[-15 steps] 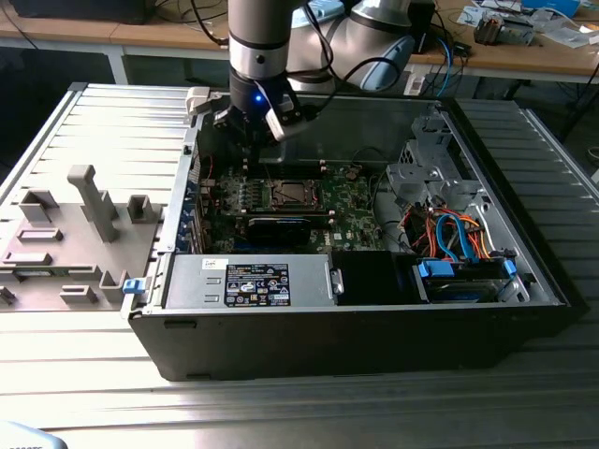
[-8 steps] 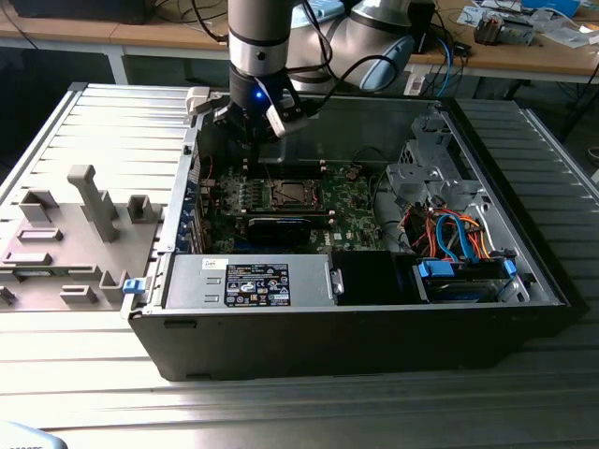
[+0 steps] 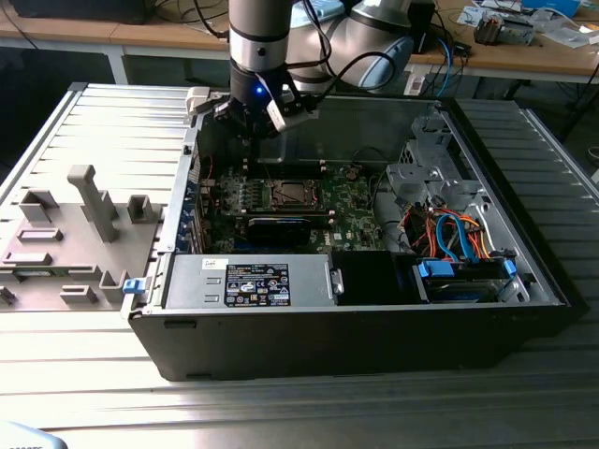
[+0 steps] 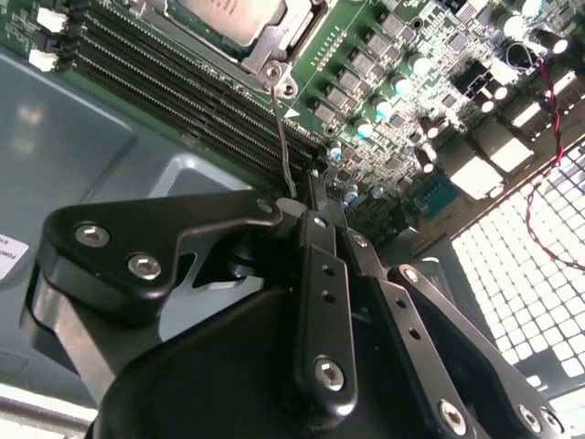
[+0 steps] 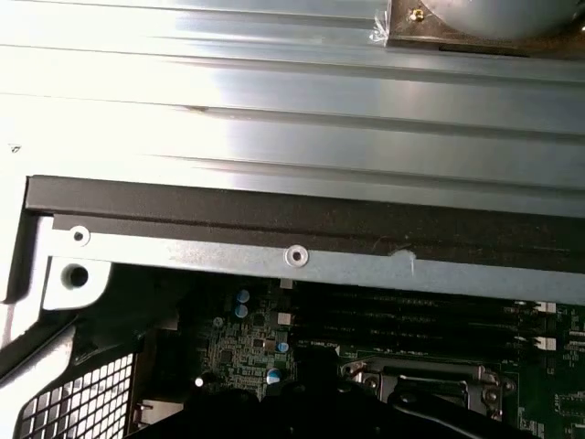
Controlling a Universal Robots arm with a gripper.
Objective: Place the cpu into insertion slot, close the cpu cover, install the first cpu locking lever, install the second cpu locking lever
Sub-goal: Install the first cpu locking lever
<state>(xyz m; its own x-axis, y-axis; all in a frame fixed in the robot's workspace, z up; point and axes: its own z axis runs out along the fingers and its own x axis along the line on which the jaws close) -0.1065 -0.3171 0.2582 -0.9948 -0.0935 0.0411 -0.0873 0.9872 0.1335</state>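
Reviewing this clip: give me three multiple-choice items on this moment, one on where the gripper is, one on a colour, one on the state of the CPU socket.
1. Where is the gripper?
A. Over the grey fixtures beside the case
B. Above the motherboard, near the case's rear wall
C. Down among the drive cables

2. What colour is the motherboard?
A. Green
B. Red
C. White

3. How does the insertion slot stand?
A. Bare, with no chip
B. Hidden under a fan
C. With the cpu lying in it, inside its metal frame

Answers: 1 B, the exterior view shows it hanging over the board's far edge; 2 A, the board is green in both wrist views; 3 C, the second wrist view shows the silvery chip top seated in the frame.
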